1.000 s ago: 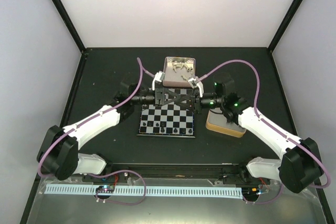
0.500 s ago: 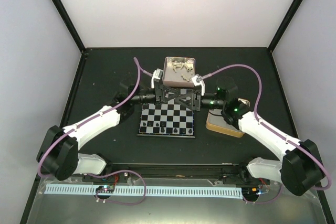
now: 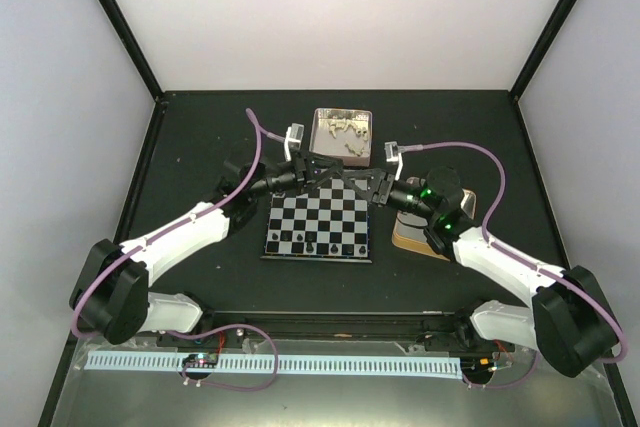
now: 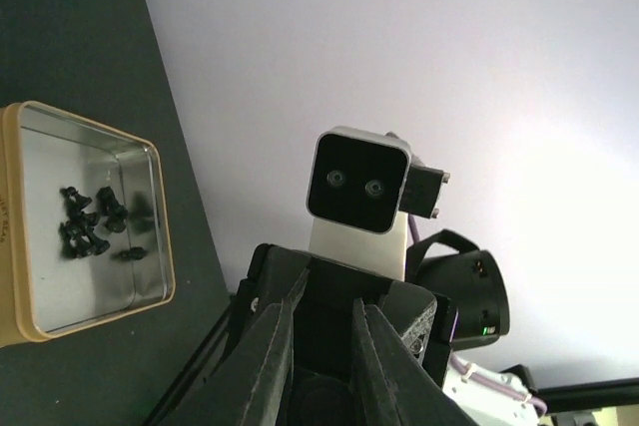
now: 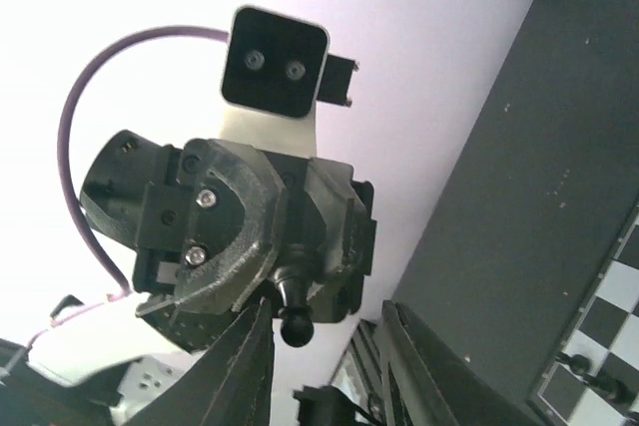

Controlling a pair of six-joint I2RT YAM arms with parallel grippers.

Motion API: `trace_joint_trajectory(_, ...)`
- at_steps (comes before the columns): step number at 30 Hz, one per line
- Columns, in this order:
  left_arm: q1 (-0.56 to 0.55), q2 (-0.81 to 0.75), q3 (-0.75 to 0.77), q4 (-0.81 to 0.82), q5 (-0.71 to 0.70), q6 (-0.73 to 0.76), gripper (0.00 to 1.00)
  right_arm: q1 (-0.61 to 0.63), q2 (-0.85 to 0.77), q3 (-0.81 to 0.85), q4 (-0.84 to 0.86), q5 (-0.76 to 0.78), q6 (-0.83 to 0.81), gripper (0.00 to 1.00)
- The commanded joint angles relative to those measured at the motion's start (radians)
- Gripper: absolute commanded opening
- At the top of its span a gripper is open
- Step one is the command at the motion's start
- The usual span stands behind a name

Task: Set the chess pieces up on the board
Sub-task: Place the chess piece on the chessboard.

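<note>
Two grippers meet tip to tip: the left gripper (image 4: pixel 327 291) has its fingers drawn nearly together on a black pawn (image 5: pixel 293 322) that hangs head down. The right gripper (image 5: pixel 327 311) stands spread around the pawn, one finger just beside it and the other apart. The board (image 3: pixel 318 219) lies on the table below and just nearward of the fingertips, with a few dark pieces (image 3: pixel 315 245) along its near row.
</note>
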Motion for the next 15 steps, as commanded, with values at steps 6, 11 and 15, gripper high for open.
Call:
trace_joint_trajectory(6, -0.004, 0.003, 0.001, 0.065, -0.055, -0.062, 0.01, 0.009, -0.016, 0.003, 0.133, 0.073, 0.179, 0.35)
trace_joint_trajectory(11, -0.004, 0.009, 0.0, 0.068, -0.062, -0.066, 0.02, 0.019, -0.007, 0.02, 0.096, 0.067, 0.179, 0.32)
trace_joint_trajectory(15, -0.003, 0.012, -0.001, 0.069, -0.063, -0.066, 0.01, 0.021, 0.005, 0.035, 0.073, 0.067, 0.172, 0.29)
